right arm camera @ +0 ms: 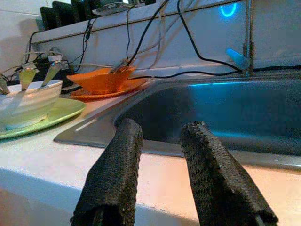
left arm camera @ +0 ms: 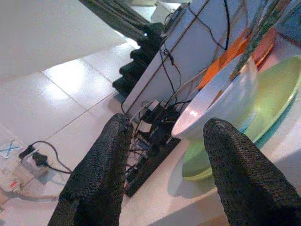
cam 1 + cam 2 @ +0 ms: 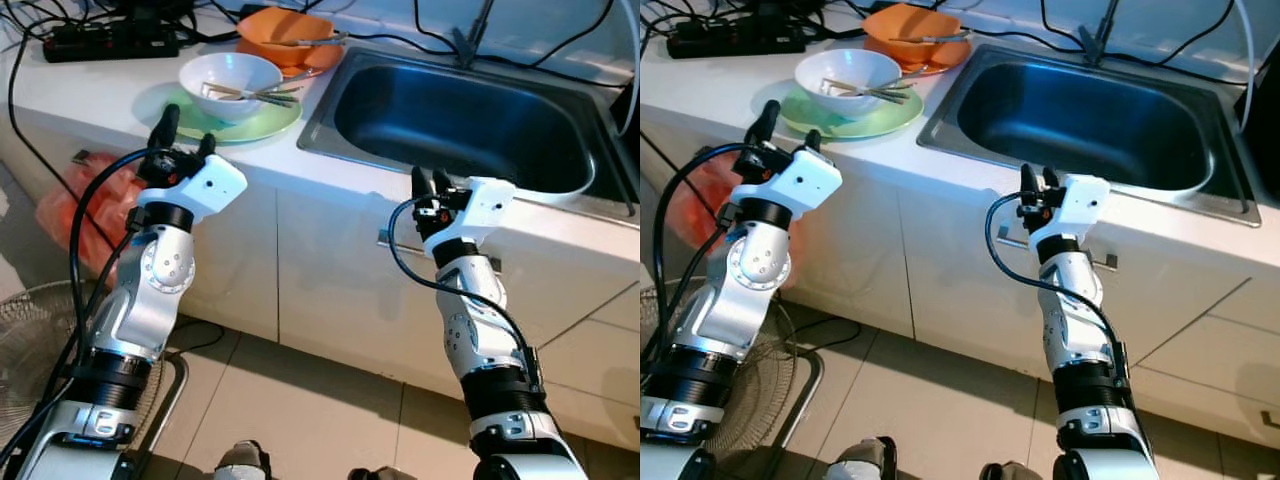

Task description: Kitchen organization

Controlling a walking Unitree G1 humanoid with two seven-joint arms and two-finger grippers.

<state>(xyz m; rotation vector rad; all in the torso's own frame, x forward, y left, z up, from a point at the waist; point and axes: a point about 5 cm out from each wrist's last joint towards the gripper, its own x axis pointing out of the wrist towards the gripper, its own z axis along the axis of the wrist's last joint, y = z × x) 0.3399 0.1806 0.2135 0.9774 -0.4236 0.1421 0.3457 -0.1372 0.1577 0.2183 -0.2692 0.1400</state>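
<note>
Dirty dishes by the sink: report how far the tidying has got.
Nothing looks done. The white bowl with utensils sits on the green plate, the orange bowl on its orange plate, and the sink holds nothing. In hand: the left gripper, open, is raised at the counter edge near the green plate; the right gripper, open, is at the sink's front rim. Moving every dish remains.
</note>
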